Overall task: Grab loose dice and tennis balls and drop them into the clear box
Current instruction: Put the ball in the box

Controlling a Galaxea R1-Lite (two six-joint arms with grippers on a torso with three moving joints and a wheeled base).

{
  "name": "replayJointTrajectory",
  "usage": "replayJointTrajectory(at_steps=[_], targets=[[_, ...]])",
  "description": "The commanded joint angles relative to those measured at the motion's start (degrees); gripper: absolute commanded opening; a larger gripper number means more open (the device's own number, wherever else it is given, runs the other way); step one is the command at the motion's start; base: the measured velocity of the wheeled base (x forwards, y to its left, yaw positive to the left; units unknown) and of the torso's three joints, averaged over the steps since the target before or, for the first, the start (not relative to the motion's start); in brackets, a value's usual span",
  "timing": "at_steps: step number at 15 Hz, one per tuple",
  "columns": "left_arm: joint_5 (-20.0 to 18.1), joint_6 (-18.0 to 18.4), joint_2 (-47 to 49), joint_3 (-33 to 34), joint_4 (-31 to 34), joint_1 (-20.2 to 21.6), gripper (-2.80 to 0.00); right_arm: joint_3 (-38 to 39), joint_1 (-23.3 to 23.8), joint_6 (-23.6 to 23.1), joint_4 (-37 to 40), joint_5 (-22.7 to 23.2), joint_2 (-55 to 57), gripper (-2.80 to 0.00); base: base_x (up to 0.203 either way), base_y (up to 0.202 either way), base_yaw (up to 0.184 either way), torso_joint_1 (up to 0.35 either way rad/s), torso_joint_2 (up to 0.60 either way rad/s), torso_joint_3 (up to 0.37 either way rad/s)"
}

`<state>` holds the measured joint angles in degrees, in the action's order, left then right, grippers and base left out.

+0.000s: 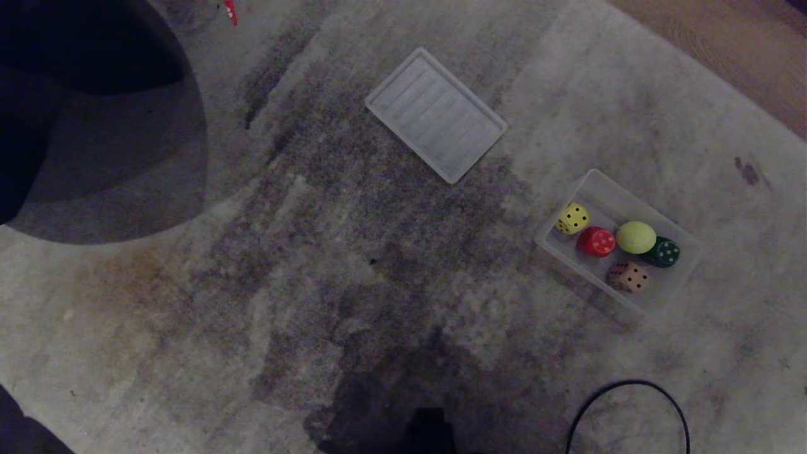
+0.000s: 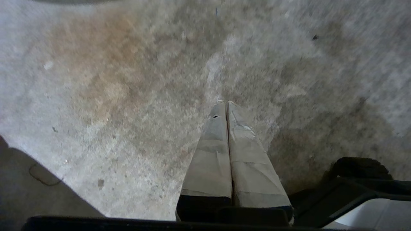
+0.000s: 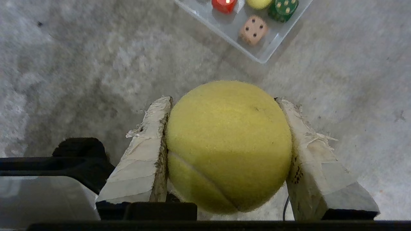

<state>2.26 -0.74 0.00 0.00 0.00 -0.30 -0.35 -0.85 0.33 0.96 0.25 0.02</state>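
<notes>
Now our right gripper (image 3: pixel 224 99) squeezes a light, fuzzy tennis ball (image 3: pixel 228 144) across its middle; left fingers (image 2: pixel 221 128) pressed together, empty.

A stained grey carpet (image 1: pixel 252 302) carries everything; the clear box (image 3: pixel 268 48) sits just beyond the right gripper (image 3: pixel 224 102); a ribbed panel (image 1: pixel 436 115) lies farther off; a black cable (image 1: pixel 630 403) loops nearby.

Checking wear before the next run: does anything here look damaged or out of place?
Yes: the tape padding on the right claw is frayed and peeling at its fingertips around the held tennis ball. The carpet is darkly stained. The clear box looks tidy.
</notes>
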Motion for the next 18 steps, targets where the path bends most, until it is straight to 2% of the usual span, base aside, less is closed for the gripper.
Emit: replayJointTrajectory(at_steps=[1, 13, 18], targets=[[0.03, -0.05, 0.09, 0.09, 0.0, 0.03, -2.8, 0.0, -0.03, 0.02, 0.0, 0.01, -0.02, -2.8, 0.0, 0.0, 0.0, 0.002, 0.0, -0.193], [-0.08, 0.13, 0.09, 0.09, 0.0, 0.04, -2.8, 0.0, -0.03, -0.07, -0.08, 0.1, -0.02, -2.8, 0.0, 0.0, 0.0, 0.002, 0.0, -0.196], [0.29, -0.93, 0.09, 0.09, 0.0, 0.04, -2.8, 0.0, -0.03, -0.21, 0.0, 0.07, -0.02, -2.8, 0.0, 0.0, 0.0, 0.002, 0.0, -0.065]])
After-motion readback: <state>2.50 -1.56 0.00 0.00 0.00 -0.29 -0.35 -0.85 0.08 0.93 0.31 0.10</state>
